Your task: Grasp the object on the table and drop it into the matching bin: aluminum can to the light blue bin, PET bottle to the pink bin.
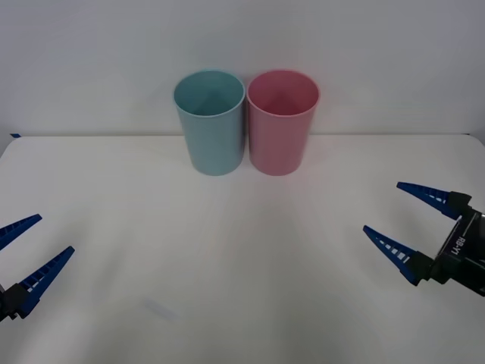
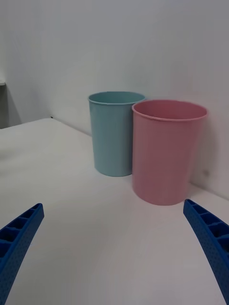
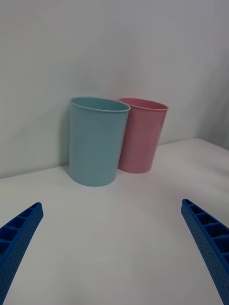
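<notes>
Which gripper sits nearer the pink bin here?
Right. The right gripper hovers open over the table's right edge, on the pink bin's side; the left gripper, also open, is at the far left edge, beyond the light blue bin.

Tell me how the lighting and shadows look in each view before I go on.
Front view: even, soft light, the bins casting faint shadows on the table. Right wrist view: the pink bin sharp, a soft shadow on the wall behind. Left wrist view: the light blue bin evenly lit, a faint shadow beside it.
</notes>
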You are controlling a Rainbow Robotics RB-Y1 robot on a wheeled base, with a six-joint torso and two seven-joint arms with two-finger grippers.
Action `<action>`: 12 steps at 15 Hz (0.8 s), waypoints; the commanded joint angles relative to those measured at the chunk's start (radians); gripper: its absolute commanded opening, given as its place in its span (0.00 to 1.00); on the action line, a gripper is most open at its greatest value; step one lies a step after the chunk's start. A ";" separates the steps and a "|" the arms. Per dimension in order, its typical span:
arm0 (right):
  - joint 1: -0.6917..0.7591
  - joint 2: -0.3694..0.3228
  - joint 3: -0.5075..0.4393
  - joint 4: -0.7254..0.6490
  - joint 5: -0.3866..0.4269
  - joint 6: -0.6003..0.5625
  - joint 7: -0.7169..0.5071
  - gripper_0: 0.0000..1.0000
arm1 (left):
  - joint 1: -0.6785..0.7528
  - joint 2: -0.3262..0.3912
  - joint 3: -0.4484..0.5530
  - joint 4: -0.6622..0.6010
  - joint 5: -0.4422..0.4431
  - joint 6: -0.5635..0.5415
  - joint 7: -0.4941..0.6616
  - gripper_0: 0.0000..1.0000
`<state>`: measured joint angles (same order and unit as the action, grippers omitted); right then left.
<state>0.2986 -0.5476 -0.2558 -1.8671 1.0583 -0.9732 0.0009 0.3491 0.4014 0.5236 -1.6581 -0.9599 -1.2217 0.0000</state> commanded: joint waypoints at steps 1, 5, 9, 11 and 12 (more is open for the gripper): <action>0.014 0.044 -0.063 0.040 0.000 -0.098 -0.012 1.00 | 0.000 0.000 0.000 0.000 0.000 0.000 0.000 1.00; 0.036 0.061 -0.109 0.074 0.000 -0.145 -0.036 1.00 | 0.000 0.000 0.000 0.000 0.000 0.000 0.000 1.00; 0.062 0.066 -0.129 0.074 -0.003 -0.150 -0.048 1.00 | 0.000 0.000 0.000 0.000 0.000 0.000 0.000 1.00; 0.068 0.072 -0.134 0.074 -0.006 -0.150 -0.048 1.00 | 0.000 0.000 0.000 0.000 0.000 0.000 0.000 1.00; 0.076 0.074 -0.135 0.074 -0.011 -0.150 -0.048 1.00 | 0.000 0.000 0.000 0.000 0.000 0.000 0.000 1.00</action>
<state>0.3693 -0.4752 -0.3900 -1.7934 1.0510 -1.1229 -0.0474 0.3491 0.4014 0.5236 -1.6581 -0.9599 -1.2217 0.0000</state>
